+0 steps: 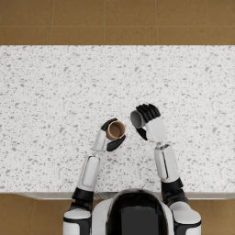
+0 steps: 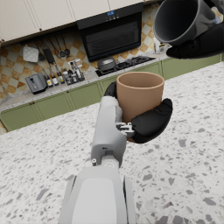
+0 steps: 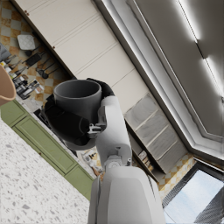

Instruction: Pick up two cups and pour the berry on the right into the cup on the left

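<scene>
Two cups are in play, one in each hand, both lifted above the speckled white counter [image 1: 55, 92]. The tan cup [image 1: 115, 130] is a plain, straight-walled beaker with a thin rim, held upright with its mouth open to the head camera; its inside looks bare brown, though the view into it is small and I cannot be sure nothing lies at the bottom. The left hand [image 1: 111, 135] wraps around it, dark fingers curled against the wall on both sides, the thumb side bulging across the front in the left wrist view. Just to the right of the tan cup, close but apart, is the grey cup [image 1: 137, 119], dark and smooth, tipped so that its mouth faces toward the tan cup and sits slightly higher than the tan rim. The right hand [image 1: 148, 120] clasps it, fingers closed over its far wall. No berry can be made out in either cup from these views. Beyond the tan cup, the left wrist view shows one black appliance [image 2: 111, 33] set in a run of cream cabinets [image 2: 52, 107].
</scene>
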`<action>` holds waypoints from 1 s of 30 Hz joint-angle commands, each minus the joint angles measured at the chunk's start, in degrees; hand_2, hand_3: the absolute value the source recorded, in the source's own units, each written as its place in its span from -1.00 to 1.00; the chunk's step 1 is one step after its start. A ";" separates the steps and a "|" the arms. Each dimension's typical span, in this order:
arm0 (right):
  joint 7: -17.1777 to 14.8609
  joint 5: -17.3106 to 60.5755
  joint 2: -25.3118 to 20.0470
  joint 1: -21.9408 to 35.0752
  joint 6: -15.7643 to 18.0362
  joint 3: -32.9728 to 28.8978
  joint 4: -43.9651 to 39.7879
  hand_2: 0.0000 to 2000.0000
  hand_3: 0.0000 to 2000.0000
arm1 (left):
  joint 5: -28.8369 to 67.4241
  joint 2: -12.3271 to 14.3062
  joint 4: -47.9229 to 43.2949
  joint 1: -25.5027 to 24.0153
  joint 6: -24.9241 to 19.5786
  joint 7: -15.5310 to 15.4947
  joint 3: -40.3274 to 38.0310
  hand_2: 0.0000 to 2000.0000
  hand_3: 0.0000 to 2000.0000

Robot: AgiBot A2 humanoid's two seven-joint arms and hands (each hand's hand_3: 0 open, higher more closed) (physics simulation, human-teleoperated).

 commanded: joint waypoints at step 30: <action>0.17 54.55 0.89 3.46 -0.68 12.47 5.85 1.00 0.28 | 0.00 2.36 2.69 1.07 -0.10 0.04 -0.80 1.00 0.28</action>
